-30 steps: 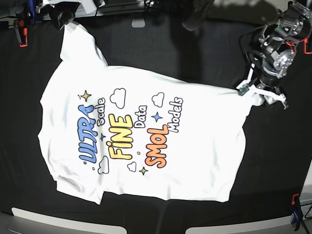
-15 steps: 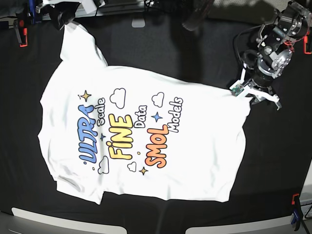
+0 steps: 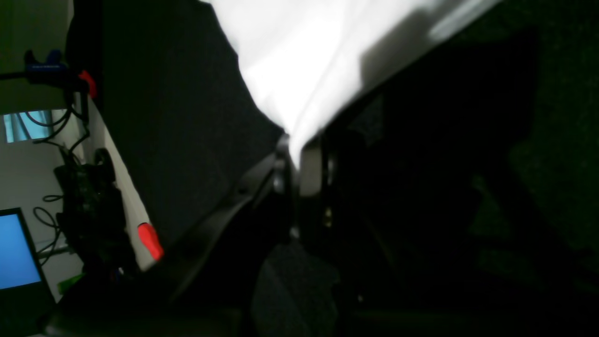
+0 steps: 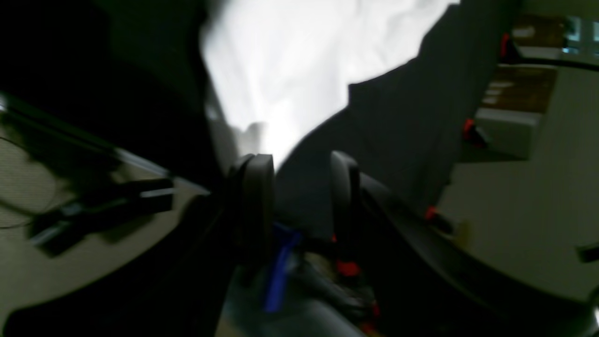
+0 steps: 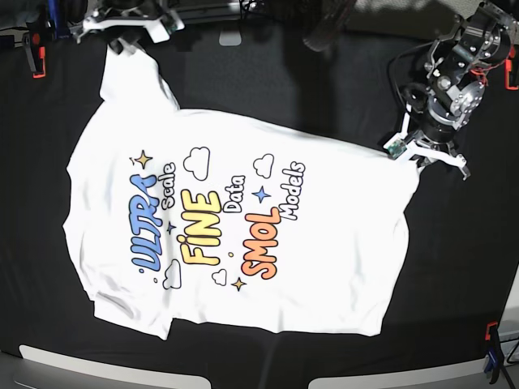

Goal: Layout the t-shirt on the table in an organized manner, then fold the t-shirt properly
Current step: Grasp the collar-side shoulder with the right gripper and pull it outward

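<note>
Pinching white fabric, the left gripper [image 3: 292, 150] has its two fingers pressed together on a corner of the t-shirt [image 5: 243, 219], where the cloth narrows to a point between them. In the base view this gripper [image 5: 418, 154] sits at the shirt's right-hand corner, with its dark arm rising toward the upper right edge of the picture.

The right gripper [image 4: 299, 187] has its fingers spread, a clear gap between the two dark pads. White cloth lies just beyond the gap in the blurred wrist view; whether a pad touches it cannot be told. In the base view this gripper [image 5: 126, 20] is at the far left corner, just above the tip of the shirt's upper sleeve.

The t-shirt lies print side up and mostly flat on the table [image 5: 284, 89], turned at a slant. Its print reads blue "ULTRA", yellow "FINE" and orange "SMOL", with small clouds and stars around the words. The table is covered in black cloth. A red clamp [image 5: 34, 61] grips its left edge.
</note>
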